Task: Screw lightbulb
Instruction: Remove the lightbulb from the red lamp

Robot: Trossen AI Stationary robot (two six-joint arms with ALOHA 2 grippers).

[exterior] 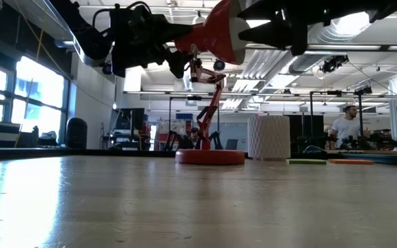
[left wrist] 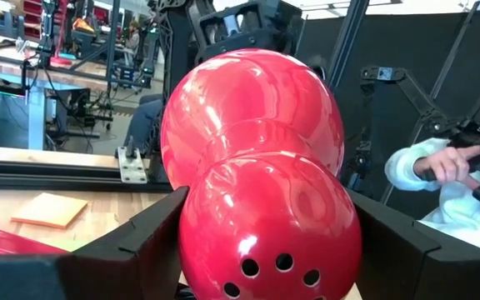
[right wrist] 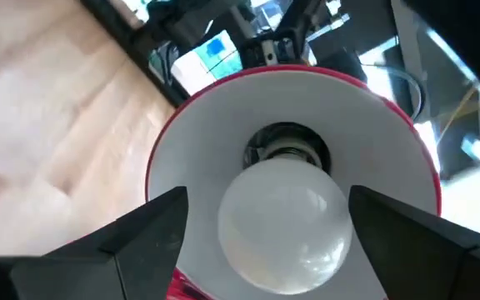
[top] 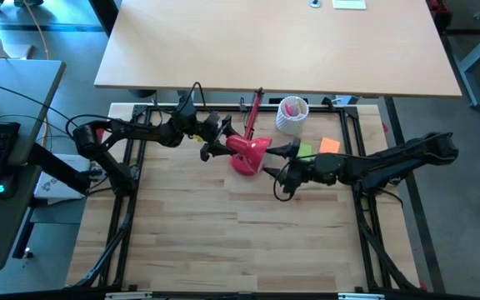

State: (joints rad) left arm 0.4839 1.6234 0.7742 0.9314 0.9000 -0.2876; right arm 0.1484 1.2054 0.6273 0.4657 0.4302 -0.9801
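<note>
A red desk lamp stands on its round base (exterior: 210,157) near the table's far edge. Its shade (top: 250,155) is raised, with the mouth turned toward the table's right. My left gripper (top: 222,147) is shut on the shade's rear. The white lightbulb (right wrist: 282,225) sits in the socket (right wrist: 286,152) inside the white-lined shade. My right gripper (right wrist: 265,204) is open at the shade's mouth (top: 267,160). One finger stands on each side of the bulb's globe, and a gap shows on at least one side. My left gripper pinches the shade's rounded red rear cap (left wrist: 223,250), the part with the small vent holes, between its two fingers (left wrist: 140,242). The fingers come in level from the table's left. The shade stays high above the table on the lamp's arm (top: 253,112).
A white perforated pen cup (top: 292,115) stands right of the lamp at the far edge. A green note (top: 305,151) and an orange note (top: 329,145) lie beside it. A person (exterior: 347,127) works beyond the table. The wooden tabletop (top: 240,233) stretches toward the near edge.
</note>
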